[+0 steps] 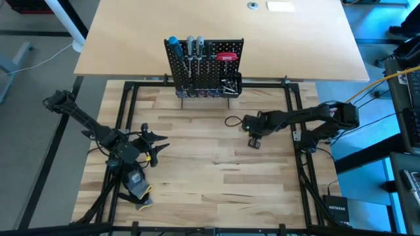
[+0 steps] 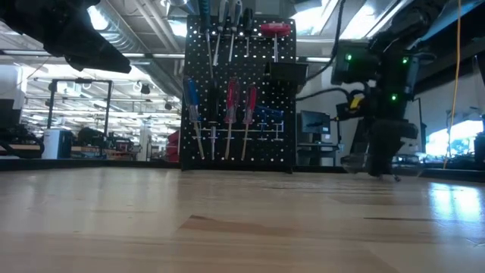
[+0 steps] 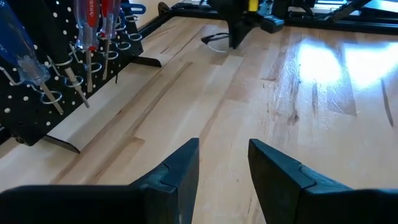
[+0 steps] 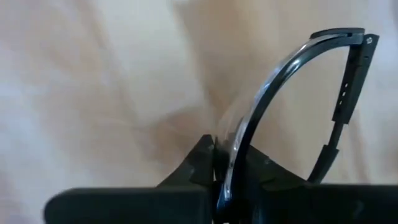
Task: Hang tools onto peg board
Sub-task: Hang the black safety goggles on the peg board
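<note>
Right gripper (image 4: 217,163) pinching dark-framed clear safety glasses (image 4: 292,81), plain only from its wrist. From overhead, just a loop on butcher-block table (image 1: 197,170).

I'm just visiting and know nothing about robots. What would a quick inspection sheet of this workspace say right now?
Surface: light wooden plank tabletop, bare in the middle.
Job's things: small upright black perforated peg board carrying a blue-handled screwdriver and red-handled screwdrivers, among other tools.
Clutter: black-and-yellow glove-like item beside the left arm.
Grippers: left gripper open and empty, above the table; right gripper shut on a thin curved dark-edged strip, low over the table.
Cables: yellow cable off the table's right side; white cable on the floor.
Surroundings: large hall with ceiling lights; a person's legs seen at the edge.
</note>
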`<state>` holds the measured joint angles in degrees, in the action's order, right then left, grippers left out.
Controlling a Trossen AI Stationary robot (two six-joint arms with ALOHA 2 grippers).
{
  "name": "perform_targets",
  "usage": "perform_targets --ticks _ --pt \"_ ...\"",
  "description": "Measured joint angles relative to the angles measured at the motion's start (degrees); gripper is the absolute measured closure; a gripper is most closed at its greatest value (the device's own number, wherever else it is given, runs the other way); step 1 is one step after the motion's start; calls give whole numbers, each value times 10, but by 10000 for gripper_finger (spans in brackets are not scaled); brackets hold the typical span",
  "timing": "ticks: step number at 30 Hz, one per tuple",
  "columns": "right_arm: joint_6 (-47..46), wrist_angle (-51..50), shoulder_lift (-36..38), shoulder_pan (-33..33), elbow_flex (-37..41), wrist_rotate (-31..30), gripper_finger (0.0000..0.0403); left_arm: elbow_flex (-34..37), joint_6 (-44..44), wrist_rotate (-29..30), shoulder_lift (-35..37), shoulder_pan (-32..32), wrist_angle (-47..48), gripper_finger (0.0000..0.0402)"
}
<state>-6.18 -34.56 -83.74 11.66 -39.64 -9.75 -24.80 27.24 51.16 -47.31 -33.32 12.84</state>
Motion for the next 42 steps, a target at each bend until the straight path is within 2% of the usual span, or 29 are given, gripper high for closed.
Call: perform_targets --ticks 3,6,12,17,22,25,27,30,35,37,42 --pt "-30 23 4 -38 0 7 361 0 -1 -6 0 0 -1 274" --pt "-55 64 12 -94 0 8 369 -6 -18 -18 0 -1 -1 274" --pt "-100 210 19 -198 -6 -12 373 -27 -61 -45 0 -12 -45 274" --pt "-82 332 19 -268 -44 -50 366 -27 -149 -56 -13 -19 -179 274" --pt "27 430 19 -305 -111 -57 372 -28 -305 -105 -73 -3 -402 274" --pt "89 489 19 -310 -143 -7 372 -58 -367 -122 -120 17 -480 274" --pt "112 524 19 -308 -160 47 371 -95 -384 -122 -147 32 -483 274" --pt "140 550 19 -308 -176 98 370 -154 -388 -122 -181 48 -459 274" --pt "186 593 19 -307 -197 142 371 -249 -411 -121 -199 50 -401 274" --pt "199 609 19 -307 -204 168 371 -268 -397 -127 -205 49 -381 274" --pt "205 644 1 -307 -209 246 371 -270 -364 -187 -223 50 -355 274"
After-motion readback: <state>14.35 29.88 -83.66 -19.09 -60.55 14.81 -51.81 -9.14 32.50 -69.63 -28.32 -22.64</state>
